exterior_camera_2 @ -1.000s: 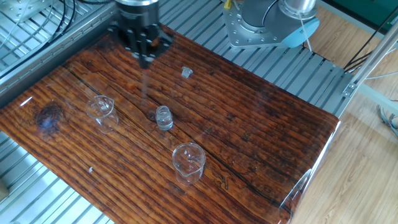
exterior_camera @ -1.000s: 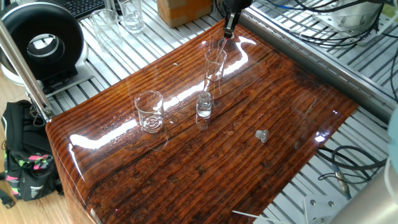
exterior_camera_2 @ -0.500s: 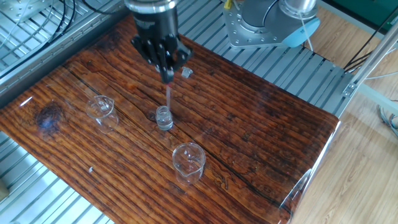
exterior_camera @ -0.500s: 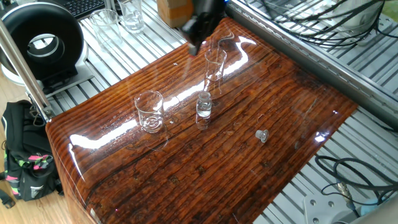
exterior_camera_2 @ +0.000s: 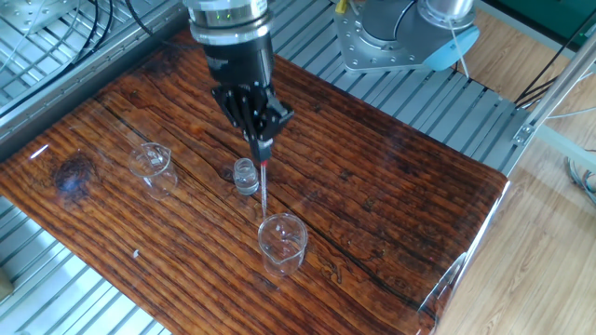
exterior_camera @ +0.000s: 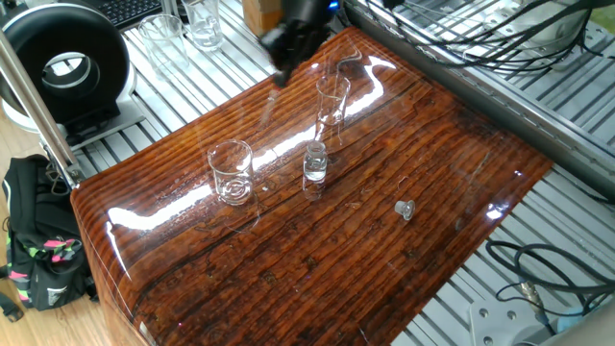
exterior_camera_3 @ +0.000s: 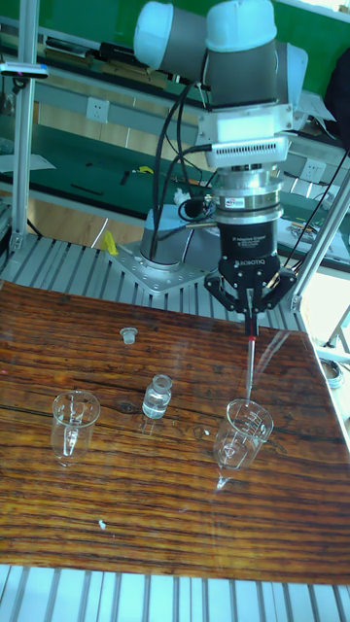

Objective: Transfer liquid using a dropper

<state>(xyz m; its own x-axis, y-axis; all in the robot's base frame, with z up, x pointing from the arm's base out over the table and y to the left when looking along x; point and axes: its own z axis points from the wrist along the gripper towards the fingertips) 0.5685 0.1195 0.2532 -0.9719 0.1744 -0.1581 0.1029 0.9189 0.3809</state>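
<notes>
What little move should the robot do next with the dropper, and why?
Probably ease the dropper sideways until its tip hangs over the middle of the beaker's mouth. The end effector is shut on the dropper, and the tip seems to sit just above the beaker's rim rather than its centre, so squeezing now might miss.

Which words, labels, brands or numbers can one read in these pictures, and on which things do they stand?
Black two-finger gripper, on its body: white lettering, too small to read.
Clear glass beaker below the thin clear dropper: faint printed marks, too blurred to read.
No other text can be read.
</notes>
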